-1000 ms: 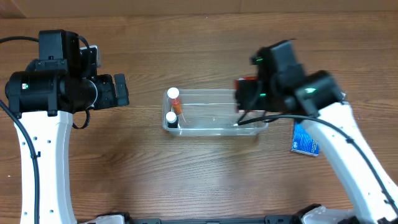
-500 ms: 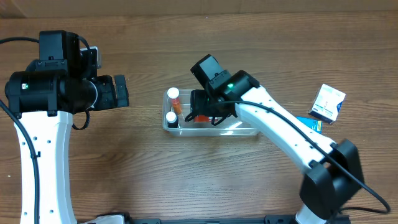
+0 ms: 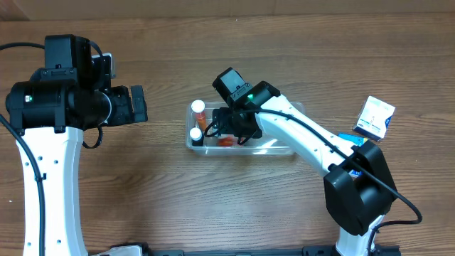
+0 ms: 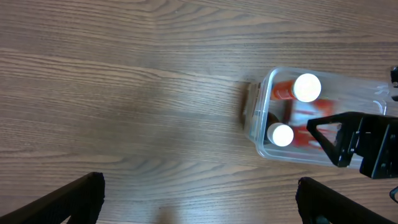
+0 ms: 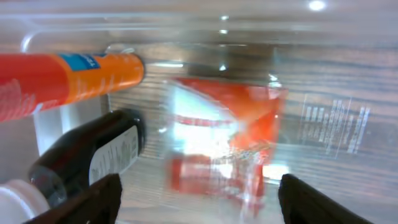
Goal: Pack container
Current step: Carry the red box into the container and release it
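Setting: a wooden bench [image 3: 213,206] seen from above and from two wrist cameras.

Task item: the container [image 3: 288,148] is a clear plastic tub with rounded corners. It lies lengthwise near the middle of the bench.

Left end of the tub: an orange tube [image 3: 199,108] with a white cap and a dark bottle [image 3: 195,134] with a white cap. They sit side by side against the container's left wall.

Next to the bottle: an orange packet [image 5: 230,137] is still dropping towards the container's floor, just right of the dark bottle (it is blurred in the wrist view, so its print cannot be read).

Arm on the right: the right gripper [image 3: 229,131] reaches down into the left half of the container, directly over the orange packet. Its fingers [image 5: 93,199] stand wide apart, clear of the packet on both sides, and hold nothing.

Arm on the left: the left gripper [image 3: 138,104] hangs over the left part of the bench, well apart from the container and facing it. Its fingers [image 4: 68,199] are spread wide, with only bare wood between them.

Right edge of the bench: a white and blue box [image 3: 375,117] sits tilted. A blue box [image 3: 348,138] just beside it is only partly in view.
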